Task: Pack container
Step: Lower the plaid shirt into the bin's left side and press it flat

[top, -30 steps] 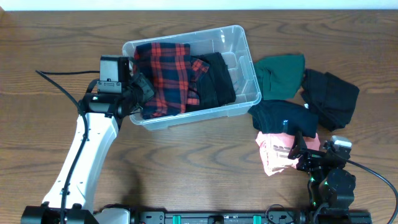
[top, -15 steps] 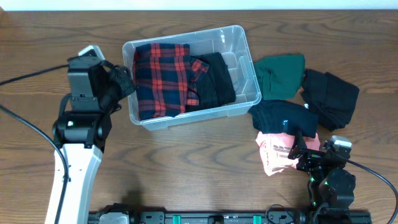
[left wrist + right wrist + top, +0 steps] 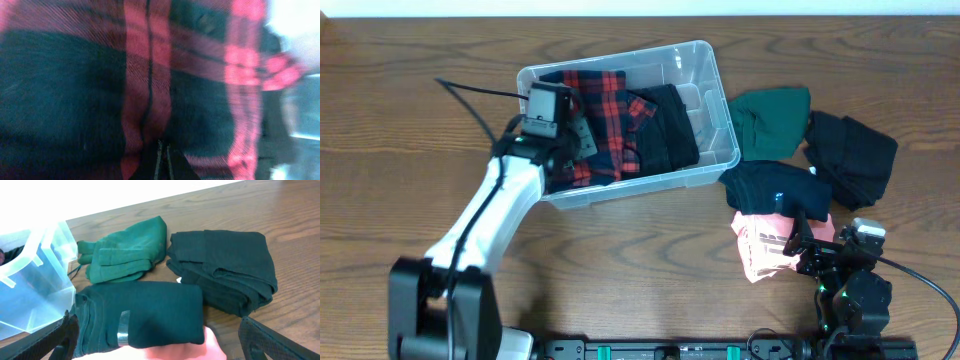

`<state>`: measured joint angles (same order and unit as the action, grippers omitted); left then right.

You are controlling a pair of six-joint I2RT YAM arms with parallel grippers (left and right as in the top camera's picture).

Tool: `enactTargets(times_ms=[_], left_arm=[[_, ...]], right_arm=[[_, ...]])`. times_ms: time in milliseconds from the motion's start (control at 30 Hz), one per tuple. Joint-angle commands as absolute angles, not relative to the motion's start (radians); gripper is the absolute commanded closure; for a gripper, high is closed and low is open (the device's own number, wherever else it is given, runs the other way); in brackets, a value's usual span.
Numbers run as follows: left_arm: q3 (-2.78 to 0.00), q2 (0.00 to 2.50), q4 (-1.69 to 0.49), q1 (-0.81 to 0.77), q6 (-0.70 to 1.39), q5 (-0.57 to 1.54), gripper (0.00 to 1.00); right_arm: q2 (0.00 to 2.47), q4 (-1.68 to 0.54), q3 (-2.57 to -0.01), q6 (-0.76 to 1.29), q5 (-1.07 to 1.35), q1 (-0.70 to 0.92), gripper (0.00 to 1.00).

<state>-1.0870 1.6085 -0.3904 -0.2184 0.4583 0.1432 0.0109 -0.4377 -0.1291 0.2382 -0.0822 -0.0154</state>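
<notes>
Near the table's near edge, toward the near right corner, the right gripper (image 3: 162, 337) has its jaws spread wide and holds nothing. Just below it lies a pink garment (image 3: 757, 252), partly covered by a folded dark navy garment (image 3: 772, 187). Beyond these, toward the right edge, a folded black garment (image 3: 855, 152) lies on the wooden table (image 3: 400, 120), with a crumpled green garment (image 3: 770, 120) just beside it and close to the container's right wall.

The container (image 3: 712, 62), a clear plastic bin, sits in the far half of the table, a little left of centre and slightly skewed to the far edge. A red plaid garment (image 3: 610, 95) fills its left part and a black folded garment (image 3: 672, 128) lies beside it, with bare floor at the right end. The left gripper (image 3: 162, 157) reaches in over the near left wall and presses on the plaid. Its jaws are drawn together to a thin slit, but the blurred wrist view does not show whether any cloth is pinched.
</notes>
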Motion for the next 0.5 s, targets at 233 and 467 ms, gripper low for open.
enactTargets(times_ms=[233, 467], left_arm=[[-1.098, 1.852, -0.350, -0.219, 0.445, 0.138, 0.94], [-1.098, 1.850, -0.370, -0.162, 0.444, 0.120, 0.94]], right_arm=[[0.006, -0.439, -0.127, 0.250, -0.089, -0.021, 0.01], [0.006, -0.439, -0.127, 0.250, -0.089, -0.021, 0.01]])
